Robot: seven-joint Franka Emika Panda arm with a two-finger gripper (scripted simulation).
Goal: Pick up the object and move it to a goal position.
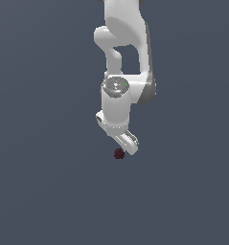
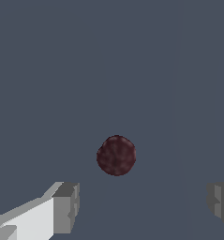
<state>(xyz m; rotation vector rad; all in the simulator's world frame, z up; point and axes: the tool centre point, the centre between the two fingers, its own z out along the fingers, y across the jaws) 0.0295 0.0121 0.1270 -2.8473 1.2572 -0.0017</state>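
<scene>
The object is a tiny dark red, bumpy ball [image 1: 119,153] lying on the flat grey surface. In the exterior view it sits just below the white gripper's lower end [image 1: 127,145], touching or nearly touching it in the picture. In the wrist view the ball [image 2: 116,155] lies ahead of the gap between the two grey fingertips [image 2: 66,207]. The gripper [image 2: 142,204] is open wide and empty. The ball is not between the fingers. It is not hidden by the hand in the exterior view.
The white arm [image 1: 123,57] reaches down from the top of the exterior view. A plain dark grey surface [image 1: 49,182] fills the rest of both views.
</scene>
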